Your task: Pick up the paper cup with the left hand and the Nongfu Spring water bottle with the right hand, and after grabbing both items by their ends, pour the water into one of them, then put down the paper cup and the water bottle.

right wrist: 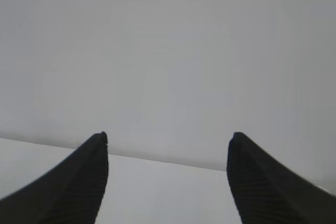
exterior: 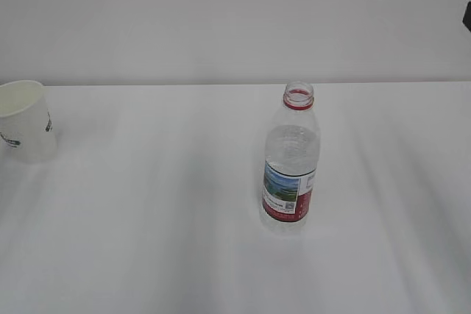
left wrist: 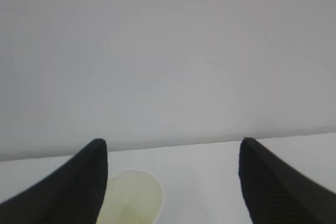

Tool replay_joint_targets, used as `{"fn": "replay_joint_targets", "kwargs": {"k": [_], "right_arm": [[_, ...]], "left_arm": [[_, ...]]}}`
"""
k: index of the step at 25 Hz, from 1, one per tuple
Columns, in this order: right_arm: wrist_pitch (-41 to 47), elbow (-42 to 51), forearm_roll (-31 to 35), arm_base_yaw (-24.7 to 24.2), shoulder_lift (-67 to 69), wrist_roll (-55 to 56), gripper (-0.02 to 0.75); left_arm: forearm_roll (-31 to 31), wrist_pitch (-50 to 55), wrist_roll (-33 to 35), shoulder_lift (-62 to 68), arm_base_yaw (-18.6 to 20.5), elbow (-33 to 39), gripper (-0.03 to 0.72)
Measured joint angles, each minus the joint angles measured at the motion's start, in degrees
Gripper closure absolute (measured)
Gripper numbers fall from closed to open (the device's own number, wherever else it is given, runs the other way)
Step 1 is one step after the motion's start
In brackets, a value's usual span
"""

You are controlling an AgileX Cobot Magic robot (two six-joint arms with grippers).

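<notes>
The white paper cup stands upright at the table's far left edge, its small dark logo facing right. The Nongfu Spring water bottle stands uncapped near the middle, with a red neck ring and a red-banded landscape label. Clear water shows inside it above the label. In the left wrist view my left gripper is open above the table. The cup's cream inside lies below, close to the left finger. My right gripper is open with only bare table between its fingers. The bottle is out of that view.
The white table runs back to a plain grey wall. A small dark part pokes in at the upper right edge of the exterior view. Only the tip of my right gripper shows in that view.
</notes>
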Motion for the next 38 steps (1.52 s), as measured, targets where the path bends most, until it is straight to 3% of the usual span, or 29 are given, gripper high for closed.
{"fn": "replay_joint_targets", "kwargs": {"k": [7, 15, 28, 38], "right_arm": [[-5.81, 0.00, 3.06, 0.00, 7.37, -2.04, 0.203], [-9.73, 0.48, 3.27, 0.00, 13.37, -2.18, 0.203], [-23.80, 13.23, 1.66, 0.00, 20.16, 2.03, 0.204], [-44.38, 28.35, -3.24, 0.00, 25.78, 5.72, 0.203]], "left_arm": [[-2.95, -4.04, 0.00, 5.51, 3.50, 0.00, 0.118], [-1.17, -5.03, 0.72, 8.77, 3.81, 1.63, 0.118], [-4.01, -21.87, 0.85, 13.12, 3.81, 18.34, 0.118], [-1.59, -31.37, -2.43, 12.99, 3.81, 30.67, 0.118]]}}
